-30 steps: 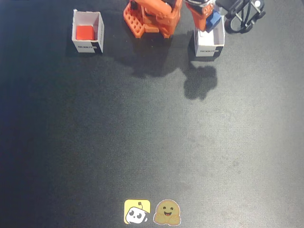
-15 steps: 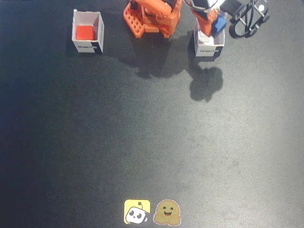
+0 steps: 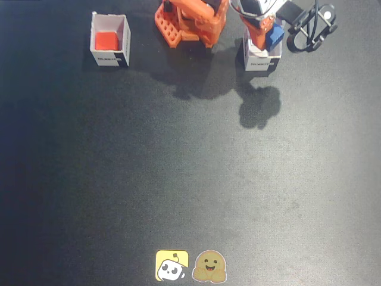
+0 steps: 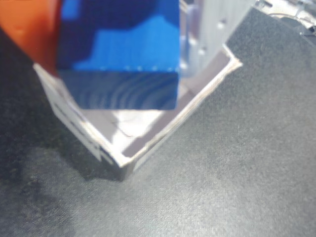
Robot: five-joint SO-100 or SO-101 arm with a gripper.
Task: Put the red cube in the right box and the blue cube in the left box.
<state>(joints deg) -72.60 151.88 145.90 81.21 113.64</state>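
The red cube (image 3: 107,41) lies inside the white box (image 3: 111,40) at the back left of the fixed view. My gripper (image 3: 268,37) is shut on the blue cube (image 3: 275,36) and holds it just above the other white box (image 3: 262,60) at the back right. In the wrist view the blue cube (image 4: 118,54) fills the top, pinched between an orange finger (image 4: 29,29) on the left and a clear finger (image 4: 207,34) on the right. The open white box (image 4: 148,133) lies directly under the cube, its near corner pointing down.
The orange arm base (image 3: 190,21) stands at the back middle. The black camera mount on my gripper sits at the back right. Two stickers, a yellow one (image 3: 172,266) and a brown one (image 3: 209,267), lie at the front edge of the dark mat (image 3: 190,179).
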